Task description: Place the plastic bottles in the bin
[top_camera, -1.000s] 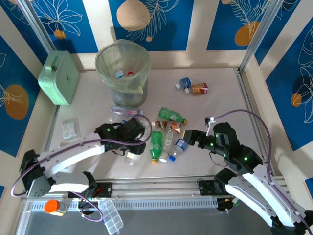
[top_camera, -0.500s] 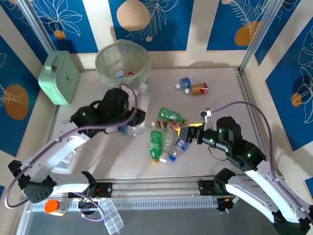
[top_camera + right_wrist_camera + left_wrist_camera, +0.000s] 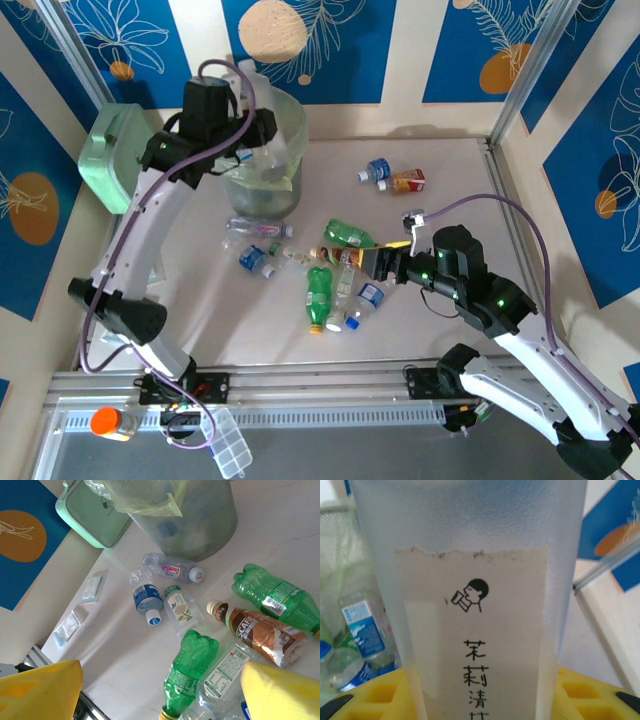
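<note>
My left gripper (image 3: 245, 130) hangs over the bin (image 3: 296, 128), shut on a frosted clear bottle (image 3: 470, 555) with a pale paper label; the bottle stands between the yellow fingers (image 3: 580, 690). The bin is round, grey-green and mesh-walled with a pale-green liner (image 3: 150, 500), and bottles with blue labels (image 3: 362, 630) lie inside. My right gripper (image 3: 378, 262) is open above a cluster of bottles. There I see a green bottle (image 3: 192, 672), a second green one (image 3: 275, 597), a brown coffee bottle (image 3: 260, 630), a clear leaf-label bottle (image 3: 182, 610) and a blue-label bottle (image 3: 146, 600).
A mint-green box (image 3: 120, 160) stands left of the bin. A pink-label bottle (image 3: 255, 228) lies at the bin's foot. Two bottles (image 3: 390, 177) lie far right of it. Clear plastic packets (image 3: 143, 265) lie at the left. An aluminium post (image 3: 520, 80) bounds the right.
My left arm has lifted the frosted bottle off the table and carried it up and back to above the bin. The right gripper has edged left over the bottle cluster.
</note>
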Robot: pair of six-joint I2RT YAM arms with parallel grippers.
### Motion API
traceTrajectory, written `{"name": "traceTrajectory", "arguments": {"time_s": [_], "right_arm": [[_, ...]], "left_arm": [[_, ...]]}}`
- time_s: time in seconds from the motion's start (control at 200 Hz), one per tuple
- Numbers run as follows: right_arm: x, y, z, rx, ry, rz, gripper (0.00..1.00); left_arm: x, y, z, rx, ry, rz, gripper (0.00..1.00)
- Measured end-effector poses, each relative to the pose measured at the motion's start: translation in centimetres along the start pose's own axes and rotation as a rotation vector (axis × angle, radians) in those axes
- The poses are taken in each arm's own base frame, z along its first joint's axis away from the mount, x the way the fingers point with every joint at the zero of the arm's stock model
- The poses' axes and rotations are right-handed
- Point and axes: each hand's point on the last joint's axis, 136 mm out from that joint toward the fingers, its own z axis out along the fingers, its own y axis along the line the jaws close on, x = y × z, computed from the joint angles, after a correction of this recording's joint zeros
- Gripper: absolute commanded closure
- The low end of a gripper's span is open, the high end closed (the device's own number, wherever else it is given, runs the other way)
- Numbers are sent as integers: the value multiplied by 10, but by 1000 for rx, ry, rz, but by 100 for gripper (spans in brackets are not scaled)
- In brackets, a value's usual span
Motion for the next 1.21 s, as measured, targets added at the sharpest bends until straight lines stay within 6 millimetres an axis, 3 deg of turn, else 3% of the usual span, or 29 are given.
{"name": "traceTrajectory", "arguments": {"time_s": [0.2,0.395,0.585,0.735,0.955,1.205], "right_arm": [[0,-2,0,12,-2,1,17],[2,-4,3,19,11,4,17],[5,-7,9,31,30,8,17],[8,-9,15,43,52,18,17],[12,-14,26,62,82,27,17],[16,-17,33,75,104,33,17]], "left_arm": [[-35,44,40,-17,-44,-201,57],[-34,72,84,-4,-15,-337,57],[-6,78,127,21,79,-400,58],[15,86,146,5,134,-420,57],[39,94,157,-25,190,-427,44],[73,111,180,-82,275,-441,17]]}}
